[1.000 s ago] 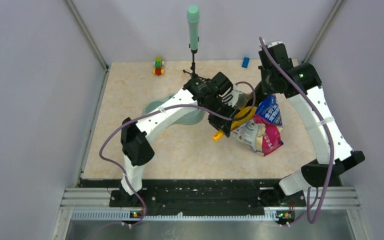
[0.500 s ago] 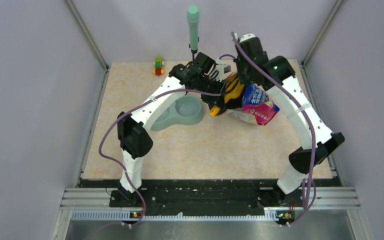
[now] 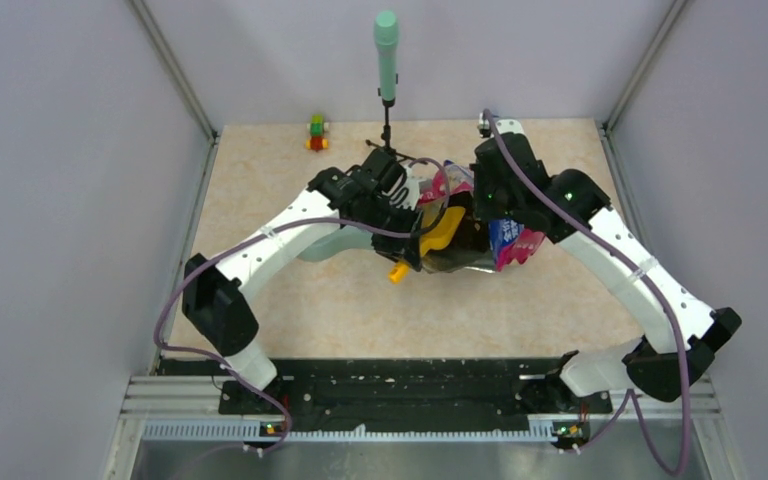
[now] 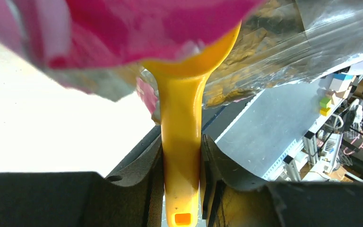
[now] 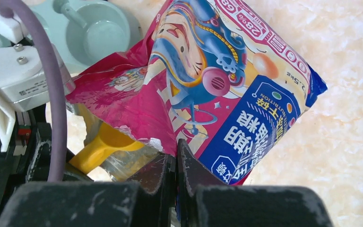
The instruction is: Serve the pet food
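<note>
Left of the cat food bag point(image 5: 227, 94): pale green bowl point(image 5: 99, 33), no kibble visible in it. Just left of the bag's torn mouth: left gripper point(image 4: 182, 156), clamped on the handle of the yellow scoop point(image 4: 182, 118), scoop head buried inside the bag. At the upper rim of the bag's mouth: right gripper point(image 5: 176, 161), pinched together on the foil. No sight of the pet food; presumably inside the bag, around the scoop head. Judged step: loading the scoop. Push deep, roll the cup upward before withdrawing, lift out level, and hold the bag mouth raised to avoid spilling on the way to the bowl.
</note>
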Available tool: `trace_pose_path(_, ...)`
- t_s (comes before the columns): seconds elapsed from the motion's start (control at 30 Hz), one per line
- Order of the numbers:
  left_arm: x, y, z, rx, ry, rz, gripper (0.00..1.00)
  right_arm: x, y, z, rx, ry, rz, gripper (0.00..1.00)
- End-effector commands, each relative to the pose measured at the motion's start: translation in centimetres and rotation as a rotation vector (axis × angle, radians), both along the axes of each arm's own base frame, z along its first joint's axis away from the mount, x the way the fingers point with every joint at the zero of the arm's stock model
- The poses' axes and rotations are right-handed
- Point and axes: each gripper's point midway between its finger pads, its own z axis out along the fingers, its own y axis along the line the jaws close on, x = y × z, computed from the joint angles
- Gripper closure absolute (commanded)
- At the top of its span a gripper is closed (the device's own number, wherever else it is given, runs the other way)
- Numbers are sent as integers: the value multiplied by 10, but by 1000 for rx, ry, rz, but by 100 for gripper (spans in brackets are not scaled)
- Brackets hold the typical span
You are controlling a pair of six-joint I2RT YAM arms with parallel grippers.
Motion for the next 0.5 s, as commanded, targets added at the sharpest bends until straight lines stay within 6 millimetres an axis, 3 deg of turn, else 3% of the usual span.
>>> trace_pose_path(0.0, 0, 8, 10, 18, -40, 58, 100, 1, 12, 19, 120, -53, -34, 100)
trace_pose_path(0.23, 10, 9, 1, 116, -62, 90, 100, 8, 24, 19, 193, -50, -63, 100)
trace_pose_path(0.47, 25, -4, 13, 141, -42, 116, 100, 11, 39, 16, 212, -37, -35, 100)
